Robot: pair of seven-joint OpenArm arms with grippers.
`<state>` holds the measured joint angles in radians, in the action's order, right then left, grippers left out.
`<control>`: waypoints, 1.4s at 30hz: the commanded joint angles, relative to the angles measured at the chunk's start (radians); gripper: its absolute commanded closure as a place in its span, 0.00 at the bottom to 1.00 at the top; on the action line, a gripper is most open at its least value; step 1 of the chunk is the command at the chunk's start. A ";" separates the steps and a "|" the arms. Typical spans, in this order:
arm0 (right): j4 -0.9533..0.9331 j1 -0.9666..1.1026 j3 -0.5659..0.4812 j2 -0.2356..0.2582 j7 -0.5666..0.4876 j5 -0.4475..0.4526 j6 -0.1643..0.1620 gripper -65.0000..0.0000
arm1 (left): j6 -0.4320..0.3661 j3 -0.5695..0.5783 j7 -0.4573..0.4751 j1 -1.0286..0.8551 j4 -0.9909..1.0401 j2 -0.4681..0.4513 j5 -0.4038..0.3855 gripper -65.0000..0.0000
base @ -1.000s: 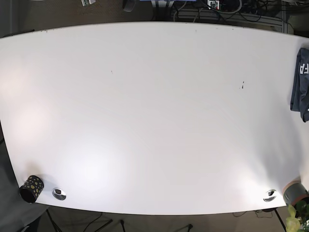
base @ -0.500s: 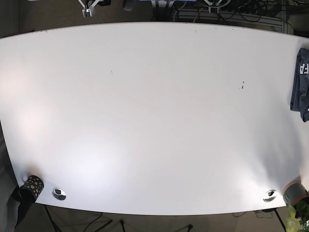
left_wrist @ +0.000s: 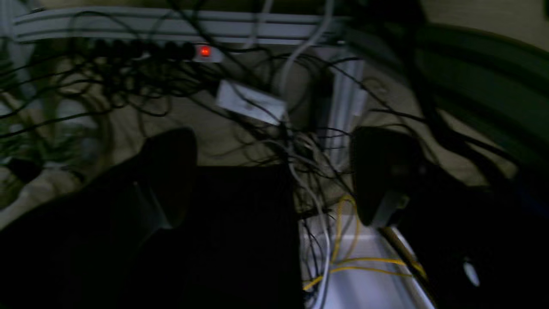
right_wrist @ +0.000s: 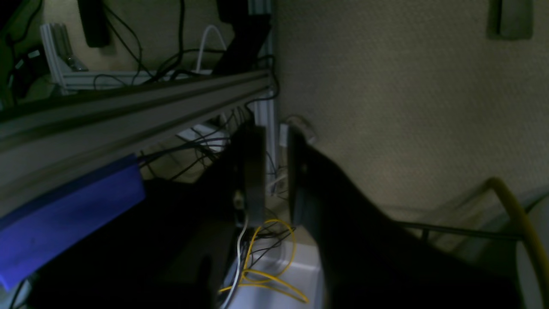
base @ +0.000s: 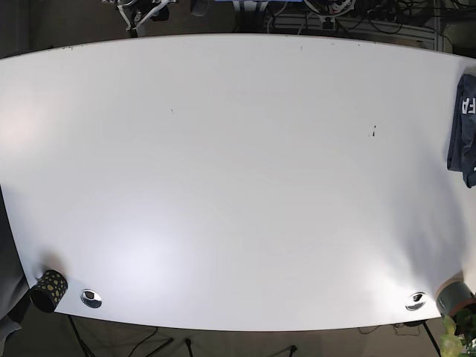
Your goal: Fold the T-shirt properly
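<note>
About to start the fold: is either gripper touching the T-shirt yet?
Apart. The base view shows the T-shirt alone at the table edge. The left gripper and right gripper hang empty over cables.

Navy T-shirt with white lettering, white table, yellow-dotted black cup

the base view is bright and sharp: the white table glows evenly, with soft glare patches toward 7 and 5 o'clock, and its edges bow from lens distortion. both wrist views are dim and murky. the left wrist view is smeared with blur, cables indistinct, a red lamp glowing at 11 o'clock. the right wrist view is grainy but steadier, its nearest dark shapes out of focus.
</note>
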<state>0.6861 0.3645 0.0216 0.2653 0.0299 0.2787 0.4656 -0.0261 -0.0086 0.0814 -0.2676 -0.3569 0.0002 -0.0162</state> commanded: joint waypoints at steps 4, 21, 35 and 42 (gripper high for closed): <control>-0.098 -0.038 0.002 -0.007 -0.005 0.007 0.005 0.88 | 0.002 0.000 0.008 -0.005 0.000 0.005 0.005 0.20; -0.159 -0.065 0.004 -0.011 -0.006 0.009 0.006 0.88 | 0.002 0.000 0.008 0.015 -0.003 -0.015 0.006 0.20; -0.156 -0.060 0.005 -0.013 -0.031 0.014 0.011 0.89 | 0.002 0.000 0.010 0.015 -0.001 -0.038 0.003 0.20; -0.159 -0.061 0.005 -0.014 -0.031 0.015 0.011 0.89 | 0.005 0.000 0.004 0.014 0.003 -0.039 0.006 0.20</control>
<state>0.5259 0.2981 0.0223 0.2413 0.0074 0.2863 0.4675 -0.0219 -0.0082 0.0788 -0.2478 -0.3523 -0.0364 -0.0154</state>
